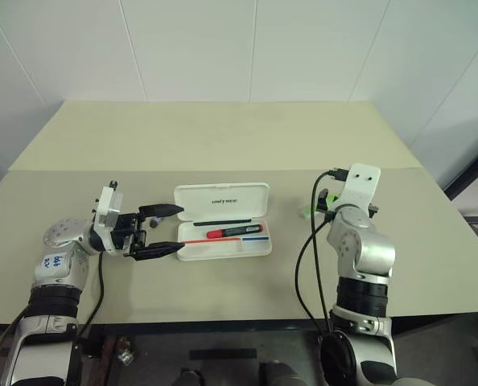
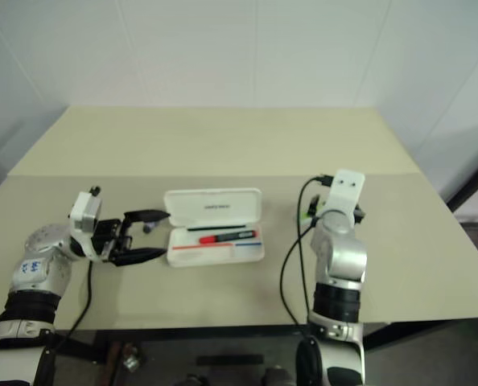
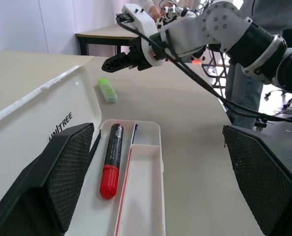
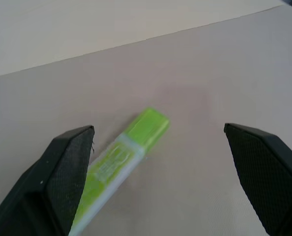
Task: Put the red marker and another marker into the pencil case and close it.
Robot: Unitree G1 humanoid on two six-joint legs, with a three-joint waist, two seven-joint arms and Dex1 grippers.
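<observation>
- Head views: the beige table (image 1: pixel 223 145) was matte and made of two slabs meeting along a straight seam; its far half lay bare up to the white panelled wall (image 1: pixel 247 48), and the near strip between the case and the front edge was bare too.
- The pencil case (image 1: pixel 223 221), a flat white plastic box with rounded corners, lay open near the middle of the near slab, its lettered lid tipped back toward the seam. The red marker (image 1: pixel 234 232), black-barrelled with a red cap, lay inside the tray along its length.
- The left gripper (image 1: pixel 160 231) hovered just beside the case's left end, pointing at it, its black fingers spread wide with nothing between them.
- The right gripper (image 2: pixel 335 211) stood well apart from the case's right end, over the green highlighter (image 1: pixel 306 211), which was mostly hidden behind the wrist.
- Left wrist view: the tray had thin walls, a partition and a fine red line along the channel; the marker's glossy cap pointed toward the camera. The highlighter (image 3: pixel 106 90) lay on open tabletop beyond the case's far end, the right gripper (image 3: pixel 117 62) above and beside it.
- Right wrist view: the chunky lime highlighter (image 4: pixel 120 160), with a paler translucent section, lay flat on the table between the splayed textured fingertips (image 4: pixel 70 169), touching neither that I could tell.
</observation>
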